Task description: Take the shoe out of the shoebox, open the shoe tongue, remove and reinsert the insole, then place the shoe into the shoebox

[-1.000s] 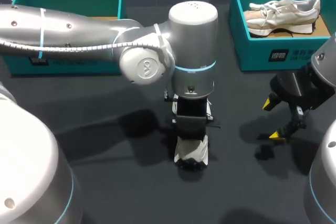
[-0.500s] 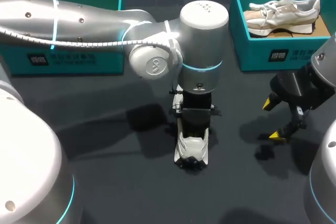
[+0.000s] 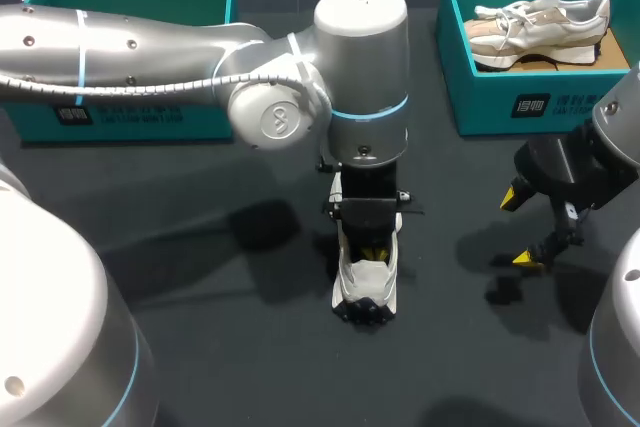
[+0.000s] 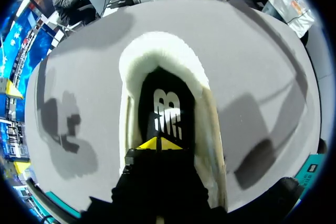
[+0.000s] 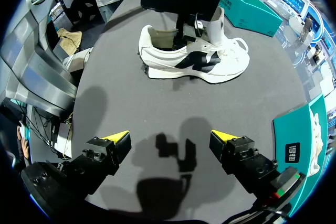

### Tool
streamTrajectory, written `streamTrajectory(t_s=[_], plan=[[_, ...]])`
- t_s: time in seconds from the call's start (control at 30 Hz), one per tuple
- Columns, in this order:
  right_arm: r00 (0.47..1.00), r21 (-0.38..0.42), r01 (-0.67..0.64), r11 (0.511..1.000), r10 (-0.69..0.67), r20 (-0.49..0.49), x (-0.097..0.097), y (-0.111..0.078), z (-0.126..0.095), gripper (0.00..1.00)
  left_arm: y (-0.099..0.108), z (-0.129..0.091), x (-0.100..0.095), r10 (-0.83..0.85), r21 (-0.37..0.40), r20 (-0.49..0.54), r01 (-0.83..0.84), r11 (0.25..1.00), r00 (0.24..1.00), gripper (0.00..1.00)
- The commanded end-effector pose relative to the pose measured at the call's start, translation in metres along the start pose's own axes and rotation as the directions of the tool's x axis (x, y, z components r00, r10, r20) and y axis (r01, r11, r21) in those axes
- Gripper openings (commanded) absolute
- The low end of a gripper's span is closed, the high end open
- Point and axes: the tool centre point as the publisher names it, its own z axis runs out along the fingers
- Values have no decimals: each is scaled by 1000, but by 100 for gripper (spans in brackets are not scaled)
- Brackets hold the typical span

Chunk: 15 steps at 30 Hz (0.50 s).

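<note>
My left gripper has its yellow tips pressed together, down inside the shoe, just over the dark insole. I can't tell whether they pinch it. The insole carries a white logo. The shoe stands mid-table, outside both boxes. My right gripper hangs spread wide and empty near the right box, which holds a second shoe and wears a black label.

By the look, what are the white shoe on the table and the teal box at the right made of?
White sneaker with black side mark: smooth matte panels, leather or synthetic, I cannot tell; fuzzy textile collar lining. Teal rectangular shoebox: probably matte cardboard, judging by thin flat walls.
</note>
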Motion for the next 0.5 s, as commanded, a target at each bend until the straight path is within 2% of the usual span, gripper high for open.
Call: streamTrajectory(t_s=[0.03,0.13,0.23,0.37,0.5], plan=[[1000,3,-1,1000,1,3,2,0,0,100,-24,-10,1,32,33,23,-32,999,999,0],[1000,3,-1,1000,1,3,2,0,0,100,-35,5,-7,49,69,0,-49,996,999,0],[1000,3,-1,1000,1,3,2,0,0,100,-37,29,-9,42,61,-42,-39,997,998,0],[1000,3,-1,1000,1,3,2,0,0,100,-24,54,-2,16,45,-88,-12,999,996,0],[1000,3,-1,1000,1,3,2,0,0,100,0,62,15,-27,6,-123,28,1000,992,0]])
